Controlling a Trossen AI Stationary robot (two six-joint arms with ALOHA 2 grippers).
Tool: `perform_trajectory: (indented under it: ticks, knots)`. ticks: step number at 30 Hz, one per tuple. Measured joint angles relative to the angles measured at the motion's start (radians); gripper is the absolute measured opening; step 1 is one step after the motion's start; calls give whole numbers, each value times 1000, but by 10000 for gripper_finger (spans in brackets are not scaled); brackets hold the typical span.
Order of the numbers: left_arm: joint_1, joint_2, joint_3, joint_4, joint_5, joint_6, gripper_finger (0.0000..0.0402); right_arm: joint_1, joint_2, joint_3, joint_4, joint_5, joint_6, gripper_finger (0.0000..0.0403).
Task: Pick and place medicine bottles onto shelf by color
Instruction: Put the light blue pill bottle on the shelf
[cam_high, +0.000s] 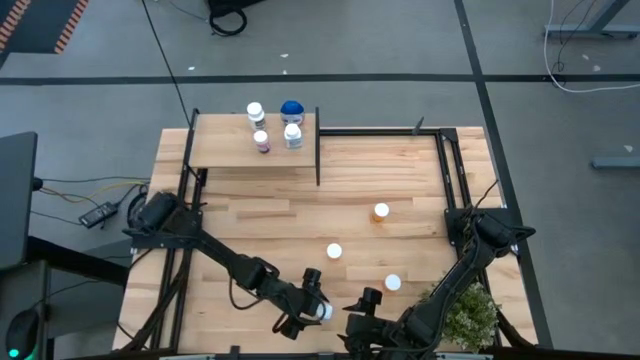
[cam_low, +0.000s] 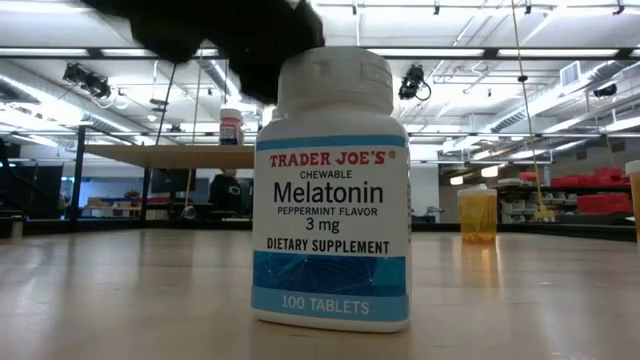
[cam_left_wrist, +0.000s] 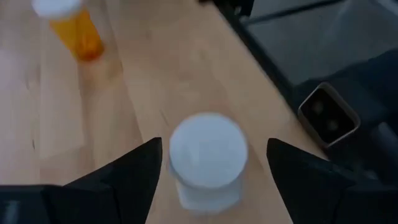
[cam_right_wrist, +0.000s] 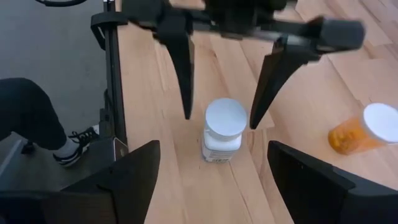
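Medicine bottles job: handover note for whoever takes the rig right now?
Left tool: open, fingers either side of the white melatonin bottle at the table's near edge, not gripping it.
Right tool: open, empty, waiting just right of that bottle.
Shelf: four bottles on it, at its right end: white-capped, blue-topped, small pinkish, white.
On the table: orange bottle, two white-capped bottles at centre and near the potted plant.
Done: four shelved.
Left: four, including the melatonin bottle.
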Motion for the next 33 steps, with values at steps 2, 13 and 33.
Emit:
perform_trajectory:
  ticks: [2,13,33]
  knots:
    - [0,6,1,-3,0,-1,298,0,0,0,0,0,0,306]
    - [0,8,2,11,-12,-20,298,0,0,0,0,3,-1,306]
    - [0,8,2,12,-30,-36,211,0,0,0,0,3,-1,306]
